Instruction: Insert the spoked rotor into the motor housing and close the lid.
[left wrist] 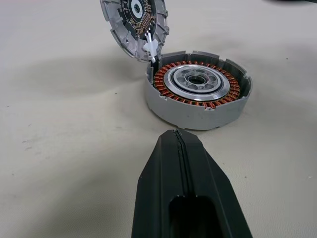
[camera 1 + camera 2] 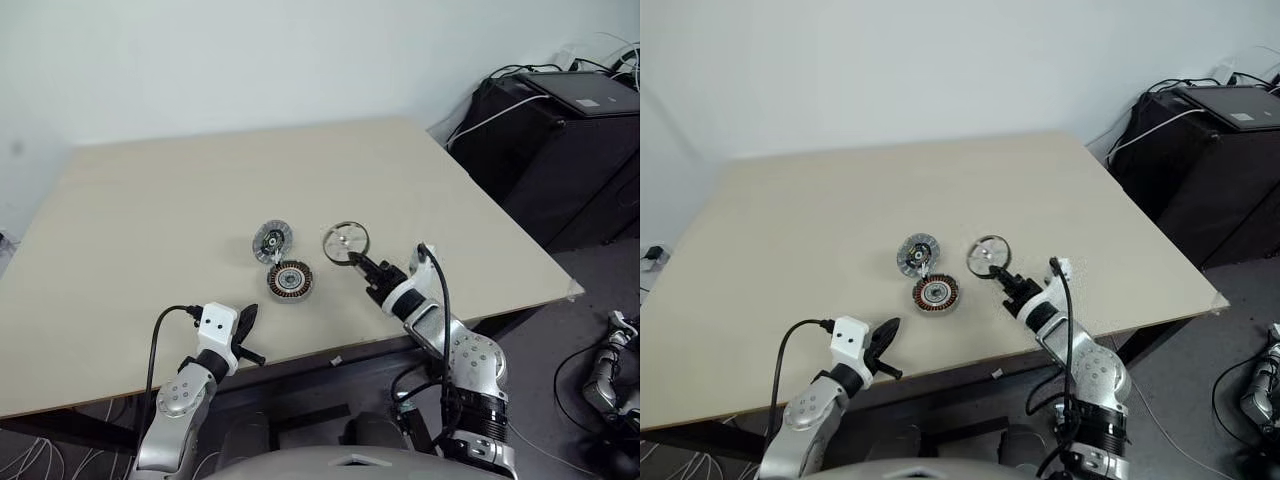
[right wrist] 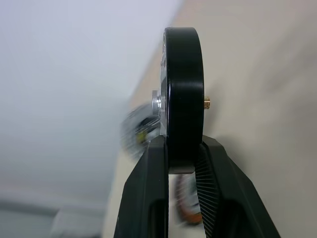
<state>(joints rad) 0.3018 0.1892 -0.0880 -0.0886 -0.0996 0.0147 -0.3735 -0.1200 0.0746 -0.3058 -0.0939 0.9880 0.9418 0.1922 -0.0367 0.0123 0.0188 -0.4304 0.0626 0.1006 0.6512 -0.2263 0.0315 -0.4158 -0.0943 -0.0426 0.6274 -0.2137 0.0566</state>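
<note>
The spoked rotor [image 2: 346,241] sits edge-on between the fingers of my right tool [image 2: 362,265], lifted off the desk [image 2: 150,220] to the right of the motor housing [image 2: 289,281]. My right wrist view shows its thick black rim pinched on both faces, a small brass pin poking out. My left wrist view shows the housing's coppery windings around a shiny steel hub, grey shell, the lid [image 1: 134,26] leaning against it. My left tool [image 2: 247,335] is clenched, empty, near the desk edge

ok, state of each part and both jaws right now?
rotor: gripped at its rim, lifted off the table
housing: on the table, open, windings exposed
lid: off, propped against the housing
right gripper: jaws shut on rotor
left gripper: jaws shut, empty
</note>
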